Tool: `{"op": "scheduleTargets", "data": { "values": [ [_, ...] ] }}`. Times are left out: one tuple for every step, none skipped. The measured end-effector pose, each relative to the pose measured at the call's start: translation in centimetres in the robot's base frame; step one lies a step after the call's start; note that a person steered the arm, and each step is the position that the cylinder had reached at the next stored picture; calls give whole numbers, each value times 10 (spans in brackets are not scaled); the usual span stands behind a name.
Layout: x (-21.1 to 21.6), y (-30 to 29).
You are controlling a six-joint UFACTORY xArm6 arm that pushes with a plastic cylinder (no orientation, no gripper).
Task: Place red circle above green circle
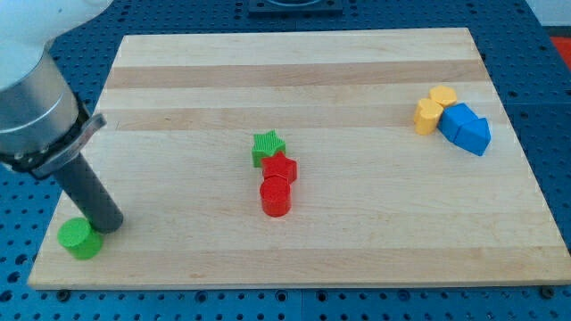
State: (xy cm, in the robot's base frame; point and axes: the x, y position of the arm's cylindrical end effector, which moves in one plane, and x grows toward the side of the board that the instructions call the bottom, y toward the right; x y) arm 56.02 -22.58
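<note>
Eight small coloured blocks lie on the pale wooden board (357, 223), which rests on a blue perforated table (553, 107). Near the board's middle, three blocks form a short touching column: a green star-shaped block (267, 147) uppermost, a red star-shaped block (280, 167) just below it, and the red circle, a short red cylinder (276, 197), at the lower end. The green circle, a short green cylinder (80, 238), sits well apart from them in the board's corner at the view's bottom left. My tip (107, 226), the lower end of the straight dark rod, stands just beside the green cylinder at its upper right, apparently touching it; the rod has no jaws and holds nothing. At the view's right, two yellow rounded blocks (434, 109) sit side by side, and two blue angular blocks (467, 127) lie against them on their right.
</note>
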Motion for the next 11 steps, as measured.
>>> {"op": "scheduleTargets", "data": {
  "values": [
    [3,6],
    [13,73],
    [26,156],
    [27,245],
    [27,293],
    [-1,308],
    [-18,315],
    [-20,315],
    [-27,307],
    [-29,285],
    [-28,265]
  ]
}}
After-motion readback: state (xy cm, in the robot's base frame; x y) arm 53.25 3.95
